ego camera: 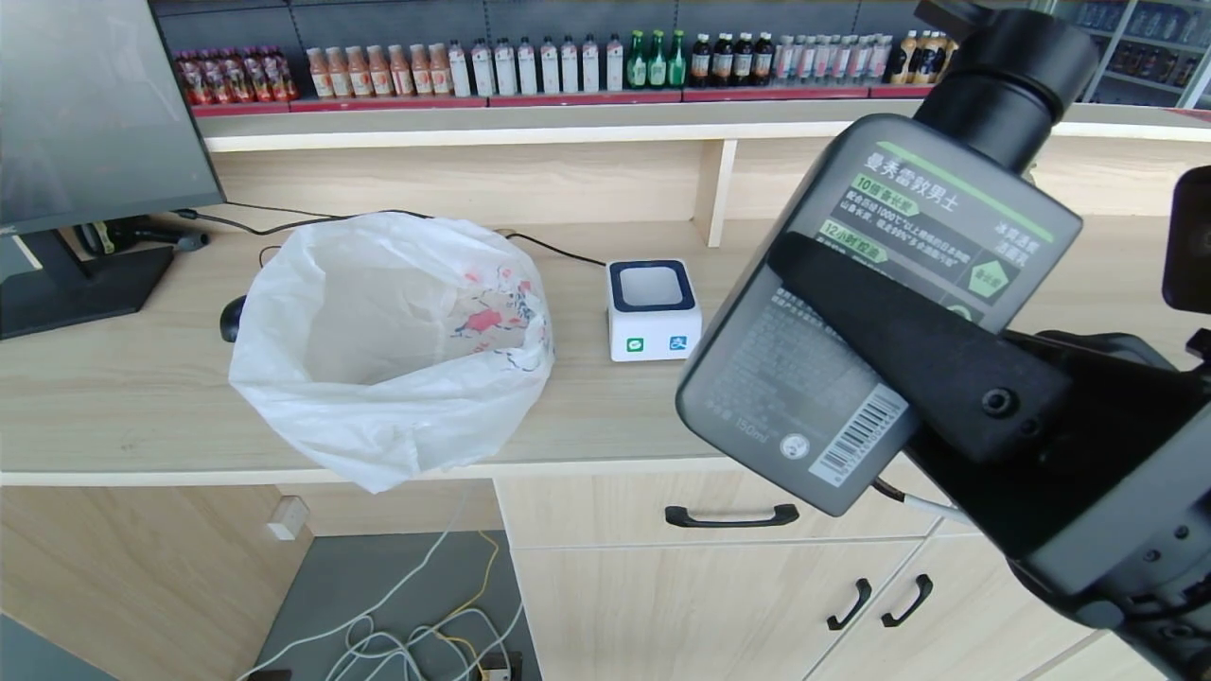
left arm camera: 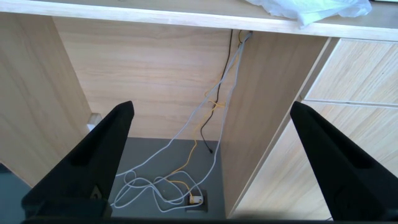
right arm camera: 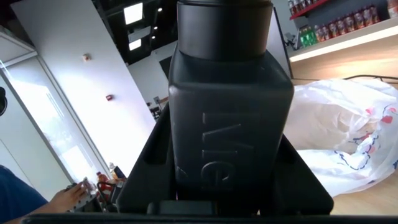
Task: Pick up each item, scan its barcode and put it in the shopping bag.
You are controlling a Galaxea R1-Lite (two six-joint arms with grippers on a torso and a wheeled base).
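My right gripper (ego camera: 851,312) grasps the dark grey plastic bottle (ego camera: 908,218) near right, seemingly not yet scanned or bagged; left gripper (left arm camera: 211,162) hangs released.

Right gripper (ego camera: 814,284) clamps a dark grey bottle (ego camera: 795,388), held tilted with its barcode facing the camera, above the counter (ego camera: 605,416) front edge at right. The white scanner (ego camera: 655,310) stands mid-counter. The open shopping bag (ego camera: 312,416) sits to its left, overhanging the front edge. A monitor (ego camera: 95,104) occupies the left rear corner.

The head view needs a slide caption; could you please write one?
Right gripper holds a dark bottle, barcode visible; scanner and open shopping bag on the counter.
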